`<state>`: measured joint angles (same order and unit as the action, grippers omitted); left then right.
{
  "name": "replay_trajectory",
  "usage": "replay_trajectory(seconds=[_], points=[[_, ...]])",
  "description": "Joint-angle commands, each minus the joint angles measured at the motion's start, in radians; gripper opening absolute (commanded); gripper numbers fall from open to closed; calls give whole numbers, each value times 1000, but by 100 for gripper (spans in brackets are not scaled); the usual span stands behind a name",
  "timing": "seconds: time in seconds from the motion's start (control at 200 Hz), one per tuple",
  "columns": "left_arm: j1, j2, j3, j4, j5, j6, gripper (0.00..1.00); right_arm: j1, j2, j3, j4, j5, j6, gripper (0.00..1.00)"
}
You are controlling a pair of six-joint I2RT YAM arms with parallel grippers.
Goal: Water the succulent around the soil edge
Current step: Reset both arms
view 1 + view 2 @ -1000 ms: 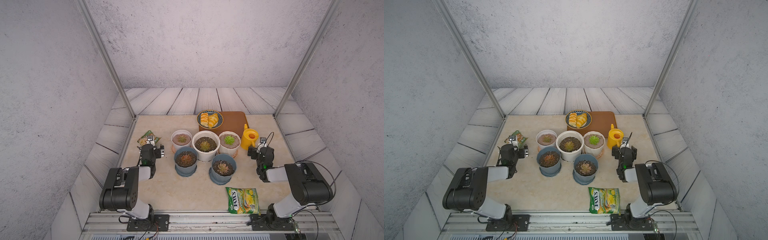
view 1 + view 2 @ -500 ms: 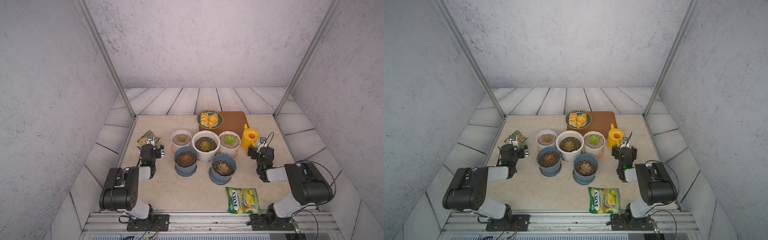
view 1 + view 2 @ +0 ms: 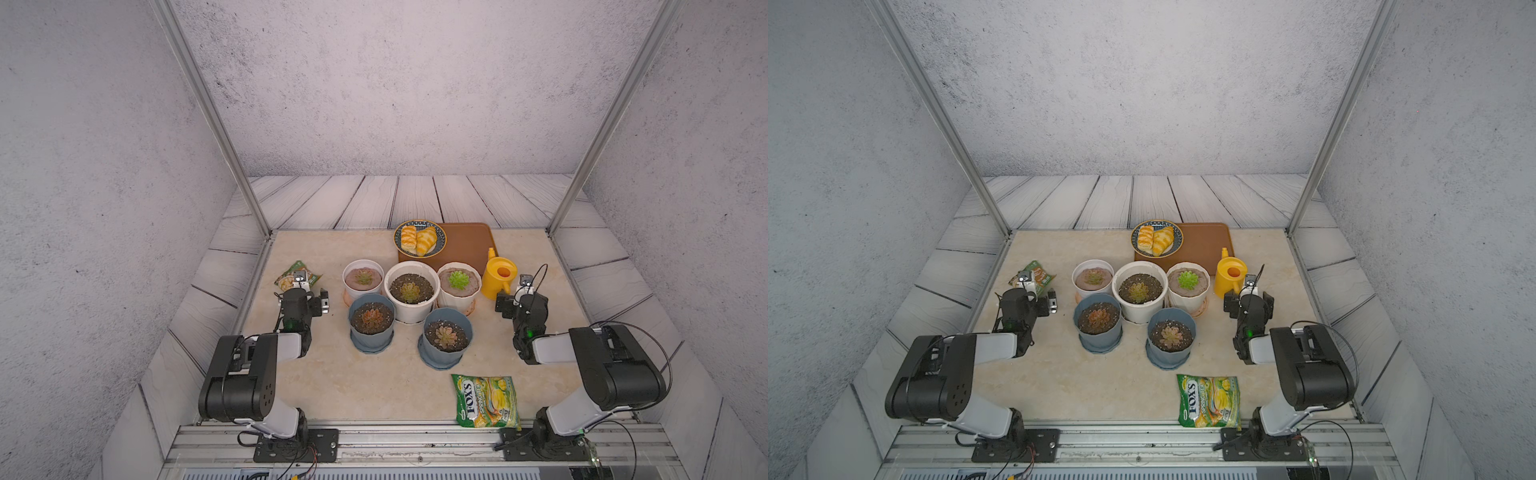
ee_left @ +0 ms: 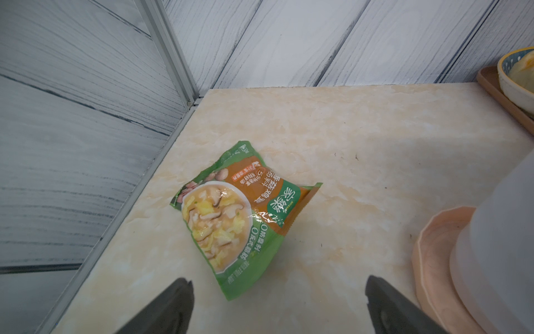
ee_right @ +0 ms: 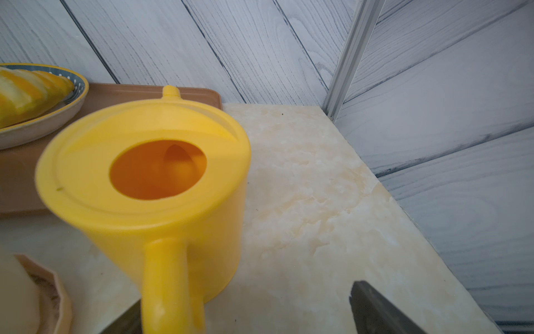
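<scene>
Since the watering can (image 5: pixel 86 188) is standing handle-first toward it, the R hand (image 5: pixel 245 311) is hovering spread wide, nothing gripped; L hand (image 4: pixel 277 303) is idling released.

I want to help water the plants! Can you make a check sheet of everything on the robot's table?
Surface: beige marbled table, a few dark specks.
Job's things: yellow can upright, far right; five pots clustered mid-table, three white, two blue.
Clutter: soup packet; candy bag; plate of bread on a tray.
Grippers: left gripper open, near the packet; right gripper open at the can's handle, not gripping.
Cables: black cable loops at the right wrist.
Surroundings: grey walls, metal posts.
</scene>
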<state>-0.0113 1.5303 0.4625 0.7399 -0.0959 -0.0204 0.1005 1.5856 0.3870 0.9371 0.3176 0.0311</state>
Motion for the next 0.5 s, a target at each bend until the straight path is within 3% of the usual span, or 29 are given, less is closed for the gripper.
replay_trajectory(seconds=[0.0,0.495], points=[[3,-2,-2,-5,9,-6,98,-2,-6,8,2,17,8,99],[2,-3,-2,-6,9,-6,98,-3,-6,8,0,18,8,99]])
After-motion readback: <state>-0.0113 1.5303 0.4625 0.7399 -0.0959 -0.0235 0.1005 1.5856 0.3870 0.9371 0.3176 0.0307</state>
